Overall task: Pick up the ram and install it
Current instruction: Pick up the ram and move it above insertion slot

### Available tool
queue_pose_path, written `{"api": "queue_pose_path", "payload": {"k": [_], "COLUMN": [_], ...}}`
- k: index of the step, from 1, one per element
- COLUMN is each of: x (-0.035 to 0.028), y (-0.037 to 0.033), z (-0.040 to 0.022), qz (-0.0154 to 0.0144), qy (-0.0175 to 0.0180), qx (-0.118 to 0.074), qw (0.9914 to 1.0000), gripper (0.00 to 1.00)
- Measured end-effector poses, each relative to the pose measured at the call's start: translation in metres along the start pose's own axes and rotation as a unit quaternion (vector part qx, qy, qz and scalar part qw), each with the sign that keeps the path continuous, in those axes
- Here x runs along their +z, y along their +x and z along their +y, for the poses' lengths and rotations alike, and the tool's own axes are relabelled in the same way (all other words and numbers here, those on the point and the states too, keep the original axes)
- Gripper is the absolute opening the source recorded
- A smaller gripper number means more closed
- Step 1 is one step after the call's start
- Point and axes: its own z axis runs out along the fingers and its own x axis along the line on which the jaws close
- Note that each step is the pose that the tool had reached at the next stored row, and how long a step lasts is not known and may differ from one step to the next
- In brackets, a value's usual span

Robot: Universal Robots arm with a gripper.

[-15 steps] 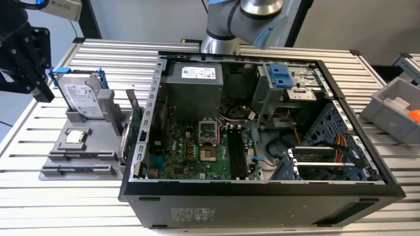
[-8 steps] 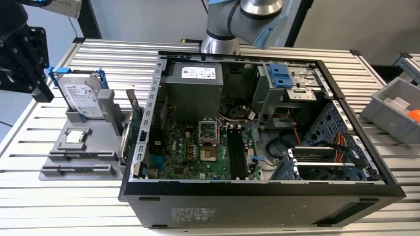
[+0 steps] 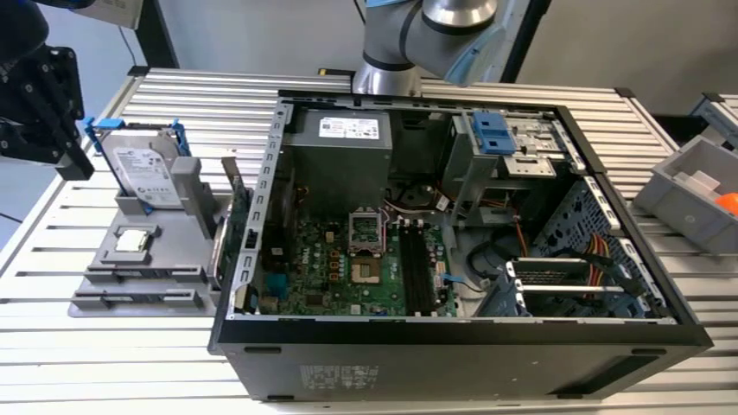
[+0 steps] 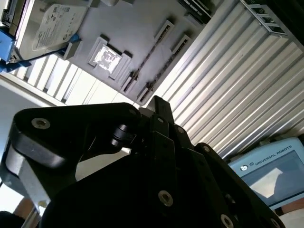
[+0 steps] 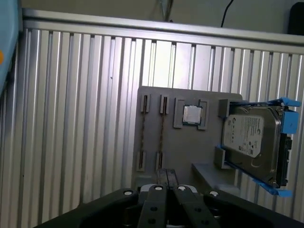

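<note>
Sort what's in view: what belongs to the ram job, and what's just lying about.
Job:
gripper
thin strips in the grey fixture's holders, possibly ram edge-on
black motherboard slots

Lying about:
hard drive
processor chip
green card
grey bin

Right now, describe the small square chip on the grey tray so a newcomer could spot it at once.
Find the open computer case; the flat grey tray lies beside it on the exterior view's left. The chip sits in a square recess of that tray, near the upright hard drive. It is small, flat and silvery; the drive is large and blue-framed.
</note>
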Motion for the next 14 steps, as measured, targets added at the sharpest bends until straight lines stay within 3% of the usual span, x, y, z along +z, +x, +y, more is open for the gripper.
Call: {"api": "queue_pose_path", "payload": {"k": [8,9,14], "x": [0.0000,0.0000,0.0000], "y": [0.0000,0.0000,0.0000], "z": [0.0000,0.0000,0.0000], "qz": [0.0000,0.0001,0.0000], "qy": [0.0000,-0.0001,-0.0001], "qx": [-0.001,-0.001,-0.002], "qw": [1.00000,1.00000,1.00000], "gripper": [0.00,1.00,1.00]}}
